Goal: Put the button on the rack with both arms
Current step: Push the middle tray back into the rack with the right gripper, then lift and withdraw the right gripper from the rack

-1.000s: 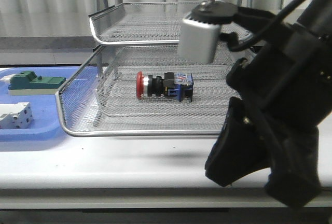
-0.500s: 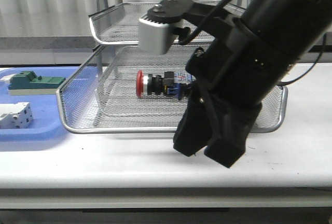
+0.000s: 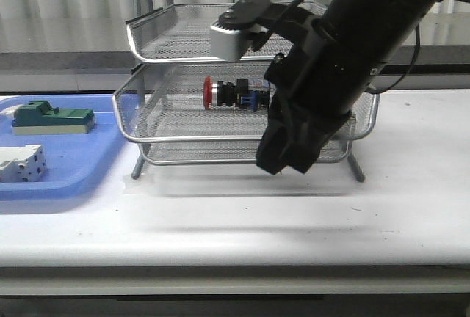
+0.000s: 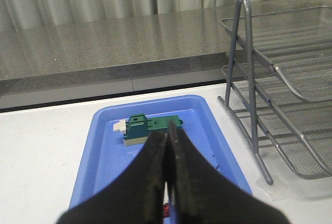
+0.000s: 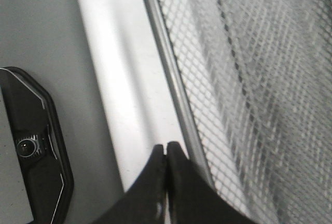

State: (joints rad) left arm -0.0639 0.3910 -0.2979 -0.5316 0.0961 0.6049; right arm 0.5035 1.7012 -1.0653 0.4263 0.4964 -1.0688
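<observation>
The right pincer hangs at the near edge of the rack, its fingers pressed together on nothing, just above the white worktop. Beyond it and slightly left, the button lies on its side in the rack's middle tray, red head pointing left, apart from the pincer. At far left, the left pincer is held level, pointing toward the blue bin from short of it; it looks closed, though a small reddish speck between its tips is unclear.
</observation>
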